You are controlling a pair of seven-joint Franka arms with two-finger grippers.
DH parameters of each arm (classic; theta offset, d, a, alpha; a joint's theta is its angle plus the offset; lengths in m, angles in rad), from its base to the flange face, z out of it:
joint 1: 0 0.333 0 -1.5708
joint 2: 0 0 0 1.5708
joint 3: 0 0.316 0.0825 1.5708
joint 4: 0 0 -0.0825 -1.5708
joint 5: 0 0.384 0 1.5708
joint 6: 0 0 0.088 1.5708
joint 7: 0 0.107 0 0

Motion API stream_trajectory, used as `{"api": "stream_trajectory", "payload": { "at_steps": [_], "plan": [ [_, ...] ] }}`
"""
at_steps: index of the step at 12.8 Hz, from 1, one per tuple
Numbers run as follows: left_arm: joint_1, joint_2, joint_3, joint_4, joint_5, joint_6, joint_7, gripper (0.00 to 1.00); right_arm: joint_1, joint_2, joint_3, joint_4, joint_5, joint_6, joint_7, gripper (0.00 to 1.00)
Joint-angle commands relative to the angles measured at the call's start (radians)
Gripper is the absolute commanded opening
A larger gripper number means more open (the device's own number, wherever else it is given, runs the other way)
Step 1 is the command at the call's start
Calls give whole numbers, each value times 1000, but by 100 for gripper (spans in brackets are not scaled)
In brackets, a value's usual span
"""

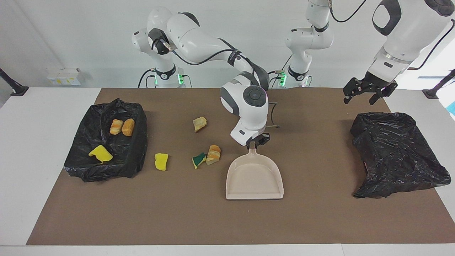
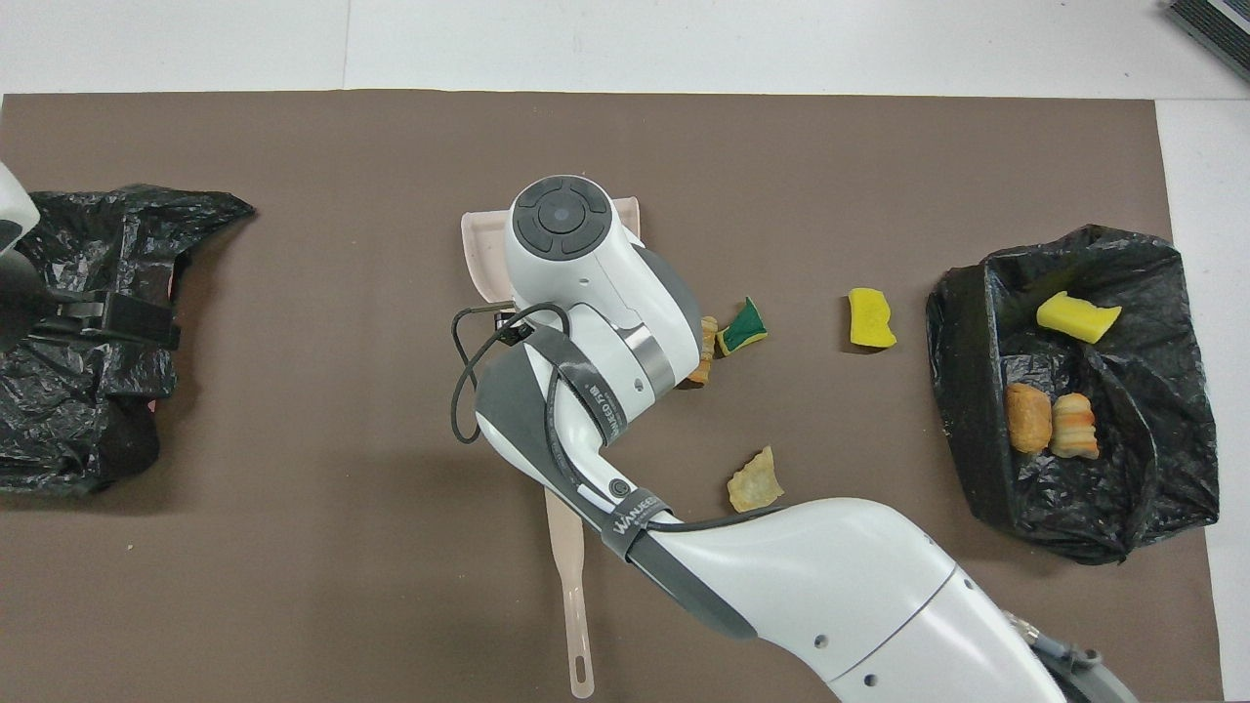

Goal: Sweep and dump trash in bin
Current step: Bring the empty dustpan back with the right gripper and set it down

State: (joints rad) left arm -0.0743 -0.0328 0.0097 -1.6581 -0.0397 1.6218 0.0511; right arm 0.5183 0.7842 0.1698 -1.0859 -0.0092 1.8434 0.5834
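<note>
The beige dustpan point(image 1: 254, 177) lies flat mid-mat. My right gripper point(image 1: 256, 141) is opening at its handle end; in the overhead view my wrist hides the gripper and only the dustpan's rim point(image 2: 477, 249) shows. Loose trash lies beside the dustpan toward the right arm's end: an orange-striped bread lump point(image 1: 213, 154), a green-and-yellow sponge point(image 1: 198, 160), a yellow sponge point(image 1: 161, 161) and a beige lump point(image 1: 199, 123) nearer the robots. The black-lined bin point(image 1: 138, 149) holds a yellow sponge point(image 1: 100, 153) and two bread lumps point(image 1: 116, 126). My left gripper point(image 1: 359, 99) waits open in the air.
A crumpled black bag point(image 1: 394, 156) lies at the left arm's end; my left gripper point(image 2: 146, 327) hangs over it. A beige brush handle point(image 2: 571, 586) lies on the mat nearer the robots than the dustpan, partly under my right arm. A black cable point(image 1: 273, 117) loops by my right wrist.
</note>
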Motion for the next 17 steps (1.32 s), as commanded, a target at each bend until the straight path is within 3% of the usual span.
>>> {"api": "stream_trajectory", "payload": {
  "at_steps": [1, 4, 6, 9, 13, 17],
  "plan": [
    [-27, -24, 7, -26, 14, 13, -4, 100, -18, -13, 10, -11, 28, -1, -27, 60],
    [-32, -18, 7, -28, 14, 38, -4, 100, -20, -69, 10, -23, 31, -13, -11, 65],
    [-39, -6, 7, -29, 14, 76, -4, 100, -15, -133, 8, -90, 23, -15, 48, 68],
    [-67, 27, 7, -29, 14, 121, -5, 100, -15, -310, 10, -306, 29, 5, 44, 81],
    [-94, 91, 7, -19, 7, 217, -80, 100, 35, -531, 16, -582, 34, 54, 67, 81],
    [-177, 194, 9, 15, 17, 277, -198, 100, 95, -666, 16, -809, 130, 118, 75, 81]
  ]
}}
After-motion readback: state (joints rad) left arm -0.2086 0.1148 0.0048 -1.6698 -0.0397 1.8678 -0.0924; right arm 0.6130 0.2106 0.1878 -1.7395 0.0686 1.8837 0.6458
